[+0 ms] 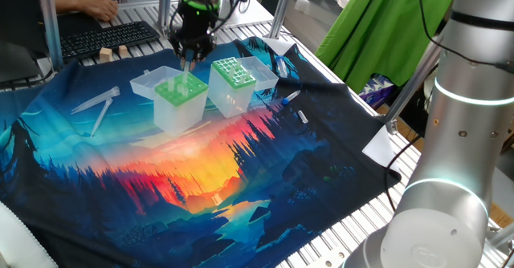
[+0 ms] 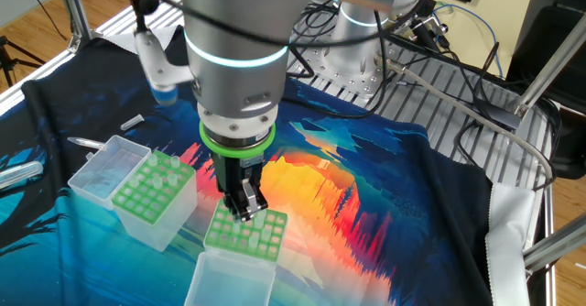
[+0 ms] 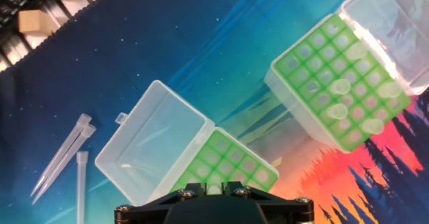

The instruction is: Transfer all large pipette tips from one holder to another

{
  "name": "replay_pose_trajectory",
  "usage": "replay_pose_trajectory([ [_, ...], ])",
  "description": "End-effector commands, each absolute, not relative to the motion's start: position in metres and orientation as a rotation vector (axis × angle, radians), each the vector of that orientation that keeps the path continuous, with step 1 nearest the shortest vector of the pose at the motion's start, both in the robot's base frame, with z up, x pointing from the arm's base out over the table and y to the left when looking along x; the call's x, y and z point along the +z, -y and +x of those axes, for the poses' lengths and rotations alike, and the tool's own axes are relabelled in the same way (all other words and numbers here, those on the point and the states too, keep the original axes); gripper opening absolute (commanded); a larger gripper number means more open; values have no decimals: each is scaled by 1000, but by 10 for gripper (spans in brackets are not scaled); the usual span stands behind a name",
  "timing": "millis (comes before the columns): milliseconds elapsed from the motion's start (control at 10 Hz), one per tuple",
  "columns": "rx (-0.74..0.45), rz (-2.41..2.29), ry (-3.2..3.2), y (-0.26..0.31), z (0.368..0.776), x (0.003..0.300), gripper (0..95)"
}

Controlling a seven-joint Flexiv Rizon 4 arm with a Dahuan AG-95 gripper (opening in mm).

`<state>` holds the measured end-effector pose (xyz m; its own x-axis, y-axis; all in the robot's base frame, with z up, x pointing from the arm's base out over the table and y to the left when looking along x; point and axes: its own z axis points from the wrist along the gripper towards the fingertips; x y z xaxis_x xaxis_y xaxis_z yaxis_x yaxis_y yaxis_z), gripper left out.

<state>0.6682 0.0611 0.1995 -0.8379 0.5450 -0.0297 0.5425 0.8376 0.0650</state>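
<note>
My gripper (image 1: 188,59) hangs over the plain light-green holder (image 1: 181,111), shut on a clear large pipette tip (image 1: 187,77) that points down at the top plate. In the hand view the tip's round top (image 3: 213,190) shows between the fingers, above that holder's wide holes (image 3: 234,160). The dotted-grid holder (image 1: 233,74) stands right beside it, lid open. Several large pipette tips (image 3: 342,86) stand in its near half. From the other fixed view the gripper (image 2: 245,210) is above the plain holder (image 2: 240,237), and the dotted holder (image 2: 146,191) is to its left.
Loose slender tips (image 3: 64,157) lie on the printed cloth left of the plain holder's open lid (image 3: 154,137). Wooden blocks (image 1: 112,54) and a keyboard (image 1: 104,35) sit at the far edge. Pens (image 1: 293,99) lie right of the dotted holder. A pipette (image 2: 151,59) rests behind the arm.
</note>
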Motion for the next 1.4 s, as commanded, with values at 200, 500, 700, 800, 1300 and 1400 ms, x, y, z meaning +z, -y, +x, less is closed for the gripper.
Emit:
replay_pose_trajectory([
  [200,67,856,-2966,-60,675,219,0],
  [500,63,831,-2977,-54,677,237,0],
  [700,63,819,-2981,-49,675,243,0],
  [800,63,816,-2981,-48,673,245,0],
  [1300,61,802,-2988,-46,672,265,0],
  [1400,63,804,-2992,-47,672,269,0],
])
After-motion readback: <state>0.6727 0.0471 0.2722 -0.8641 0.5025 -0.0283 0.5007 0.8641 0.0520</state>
